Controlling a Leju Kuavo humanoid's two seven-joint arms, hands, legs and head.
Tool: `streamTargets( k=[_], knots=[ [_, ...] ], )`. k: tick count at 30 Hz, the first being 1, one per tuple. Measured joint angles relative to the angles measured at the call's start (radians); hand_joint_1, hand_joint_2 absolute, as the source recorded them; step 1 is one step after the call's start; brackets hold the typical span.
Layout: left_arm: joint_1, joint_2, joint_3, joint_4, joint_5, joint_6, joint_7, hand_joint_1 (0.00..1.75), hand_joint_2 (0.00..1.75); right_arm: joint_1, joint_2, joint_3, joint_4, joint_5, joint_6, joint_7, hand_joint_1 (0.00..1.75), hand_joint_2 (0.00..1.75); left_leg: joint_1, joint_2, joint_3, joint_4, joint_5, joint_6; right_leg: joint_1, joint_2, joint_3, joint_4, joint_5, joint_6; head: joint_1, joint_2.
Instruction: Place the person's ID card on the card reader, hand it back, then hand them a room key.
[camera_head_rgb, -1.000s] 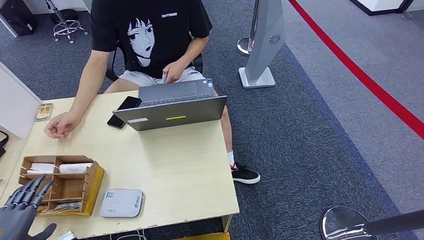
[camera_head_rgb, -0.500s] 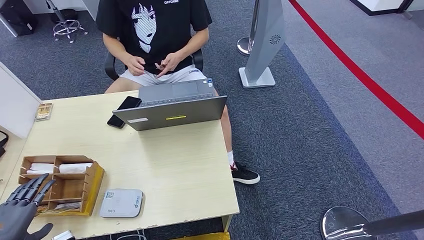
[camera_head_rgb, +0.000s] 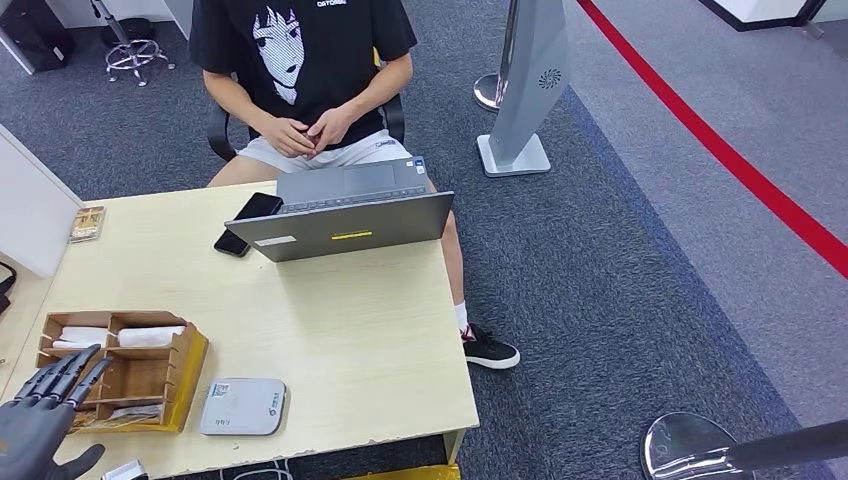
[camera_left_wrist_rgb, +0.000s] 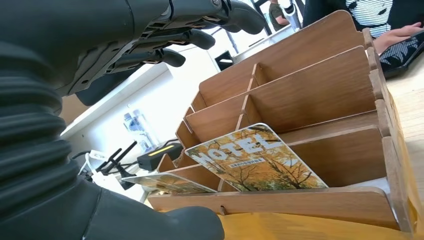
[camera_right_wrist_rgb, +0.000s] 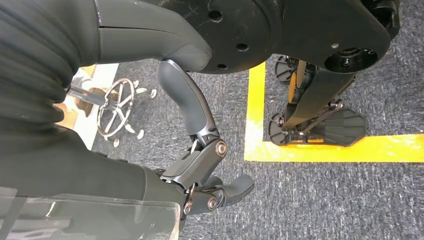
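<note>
The left hand (camera_head_rgb: 40, 420) is positioned at the near left corner of the table (camera_head_rgb: 340, 330), just beside the wooden card organizer (camera_head_rgb: 125, 368); its fingers (camera_head_rgb: 65, 372) are spread apart and extended toward the organizer, and they hold nothing. In the left wrist view the same hand (camera_left_wrist_rgb: 75, 100) is poised over the organizer's front compartments, clear of the cards. The room key cards (camera_left_wrist_rgb: 255, 160), printed with an autumn tree scene and the word HOTEL, stand tilted in the front compartment of the organizer (camera_left_wrist_rgb: 320, 105). The card reader (camera_head_rgb: 242, 406), a flat grey unit, lies on the table just beside the organizer, toward the near edge, with nothing on its top surface. The right hand (camera_right_wrist_rgb: 200, 165) hangs beside the robot's body above grey carpet (camera_right_wrist_rgb: 325, 200) with a yellow floor marking (camera_right_wrist_rgb: 320, 150); its fingers are curled inward with nothing in them. Across the table a person (camera_head_rgb: 300, 70) sits with both hands together in the lap; whether the ID card is in those hands cannot be determined. An open laptop (camera_head_rgb: 345, 215) and a black phone (camera_head_rgb: 248, 222) occupy the far side of the table.
</note>
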Motion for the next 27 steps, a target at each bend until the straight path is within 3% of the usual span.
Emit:
streamTargets(
  k=[23, 24, 27],
  knots=[
    [-0.02, -0.057, -0.026, 0.018, -0.012, 0.008, 0.003, 0.01, 1.75, 0.0, 0.0, 0.004, 0.0, 0.0, 0.0, 0.0, 0.0, 1.75, 0.0, 0.0, 0.0, 0.0, 0.0, 0.0, 0.0, 0.0, 0.0, 0.0, 0.0, 0.0, 0.0, 0.0],
    [-0.02, -0.058, -0.026, 0.018, -0.012, 0.008, 0.003, 0.22, 1.75, 0.0, 0.0, 0.004, 0.0, 0.0, 0.0, 0.0, 0.0, 1.75, 0.0, 0.0, 0.0, 0.0, 0.0, 0.0, 0.0, 0.0, 0.0, 0.0, 0.0, 0.0, 0.0, 0.0],
    [-0.021, -0.058, -0.026, 0.018, -0.012, 0.008, 0.003, 1.52, 1.75, 0.0, 0.0, 0.004, 0.0, 0.0, 0.0, 0.0, 0.0, 1.75, 0.0, 0.0, 0.0, 0.0, 0.0, 0.0, 0.0, 0.0, 0.0, 0.0, 0.0, 0.0, 0.0, 0.0]
  ],
)
